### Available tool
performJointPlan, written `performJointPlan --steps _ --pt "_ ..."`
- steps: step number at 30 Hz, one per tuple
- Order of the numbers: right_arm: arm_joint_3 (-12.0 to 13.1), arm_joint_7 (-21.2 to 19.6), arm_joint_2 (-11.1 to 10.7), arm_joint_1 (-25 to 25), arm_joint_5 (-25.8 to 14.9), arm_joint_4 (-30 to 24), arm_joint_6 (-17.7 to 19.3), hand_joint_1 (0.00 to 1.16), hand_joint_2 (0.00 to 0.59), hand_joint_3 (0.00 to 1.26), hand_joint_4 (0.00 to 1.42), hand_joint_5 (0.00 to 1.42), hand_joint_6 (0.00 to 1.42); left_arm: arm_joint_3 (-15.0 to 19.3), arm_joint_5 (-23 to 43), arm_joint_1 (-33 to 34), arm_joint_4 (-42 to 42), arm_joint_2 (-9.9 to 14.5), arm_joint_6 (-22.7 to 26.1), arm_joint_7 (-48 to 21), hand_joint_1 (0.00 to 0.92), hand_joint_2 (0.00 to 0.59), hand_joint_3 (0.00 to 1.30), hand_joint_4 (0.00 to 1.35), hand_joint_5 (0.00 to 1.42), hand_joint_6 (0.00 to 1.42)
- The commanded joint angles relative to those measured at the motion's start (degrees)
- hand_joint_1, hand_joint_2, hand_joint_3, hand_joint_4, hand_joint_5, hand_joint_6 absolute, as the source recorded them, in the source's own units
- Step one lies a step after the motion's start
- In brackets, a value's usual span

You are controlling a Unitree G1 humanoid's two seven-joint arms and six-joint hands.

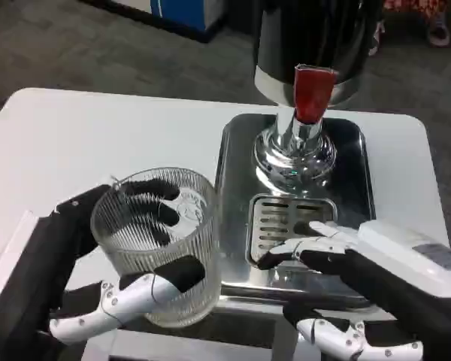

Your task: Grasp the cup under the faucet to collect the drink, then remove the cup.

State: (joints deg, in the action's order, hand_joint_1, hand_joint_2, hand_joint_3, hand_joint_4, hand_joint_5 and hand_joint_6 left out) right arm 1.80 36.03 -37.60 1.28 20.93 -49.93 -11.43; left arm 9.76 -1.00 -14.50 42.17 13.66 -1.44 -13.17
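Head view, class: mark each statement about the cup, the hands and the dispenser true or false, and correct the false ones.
1. The left hand holds the ribbed glass cup. True.
2. The cup stands on the drip grate. False: it is left of the steel tray, off the grate.
3. The faucet handle is red. True.
4. The right hand holds a second cup. False: it holds nothing; its fingers reach over the grate.
5. The table is black. False: it is white.

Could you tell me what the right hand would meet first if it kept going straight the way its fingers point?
Probably the glass cup held by the left hand: the right hand's fingers point left across the drip grate. Depth is unclear.
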Motion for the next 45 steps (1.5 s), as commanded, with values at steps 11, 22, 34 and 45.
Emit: performJointPlan --steps 11,22,34,45 --pt "0.15 0.15 0.27 0.6 -0.81 -0.05 -0.34 0.32 0.478 0.25 0.17 0.04 0.0 0.05 -0.22 -0.32 1.7 0.09 -0.49 0.42 0.62 0.131 0.75 0.71 0.7 0.53" --pt "0.1 0.09 0.35 0.61 -0.79 0.01 -0.52 0.32 0.478 0.25 0.17 0.04 0.0 0.24 -0.07 -0.04 1.37 0.09 -0.57 0.44 0.62 0.131 0.75 0.71 0.7 0.53" --pt "0.3 -0.45 1.24 1.06 -0.25 0.13 -1.5 0.33 0.478 0.26 0.19 0.07 0.0 1.89 1.59 5.42 -7.05 1.08 -0.77 0.15 0.62 0.131 0.75 0.71 0.7 0.53" --pt "0.65 -0.96 1.91 1.37 -0.11 0.0 -2.08 0.33 0.478 0.27 0.21 0.08 0.0 2.44 0.06 17.28 -23.02 6.36 -6.23 -0.79 0.62 0.131 0.75 0.71 0.7 0.53"
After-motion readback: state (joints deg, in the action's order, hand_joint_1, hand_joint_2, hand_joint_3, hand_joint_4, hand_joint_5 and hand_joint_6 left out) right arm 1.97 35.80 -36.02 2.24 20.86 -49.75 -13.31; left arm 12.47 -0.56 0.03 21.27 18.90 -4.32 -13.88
